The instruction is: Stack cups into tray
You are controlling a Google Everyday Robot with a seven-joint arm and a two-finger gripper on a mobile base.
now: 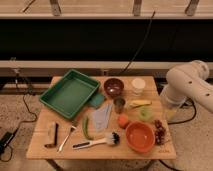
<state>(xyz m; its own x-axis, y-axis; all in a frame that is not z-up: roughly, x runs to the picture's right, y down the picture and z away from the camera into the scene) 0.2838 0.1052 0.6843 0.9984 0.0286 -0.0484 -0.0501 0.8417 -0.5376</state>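
Observation:
The green tray (70,92) lies empty at the back left of the wooden table (42,125). The cream-white cup (138,86) stands at the back right. The dark grey tumbler (119,104) stands mid-table, right of the tray. The pale green cup (145,113) stands right of the tumbler. The white robot arm (189,84) hangs beside the table's right edge, apart from all cups. My gripper does not show in the camera view; only the arm's bulky links do.
A maroon bowl (113,87) sits between tray and cream cup. A teal pad (97,100), grey cloth (103,116), banana (140,103), orange fruit (123,121), orange bowl (139,136), grapes (160,132), brush (97,142), green vegetable (86,127) and fork (66,138) crowd the table.

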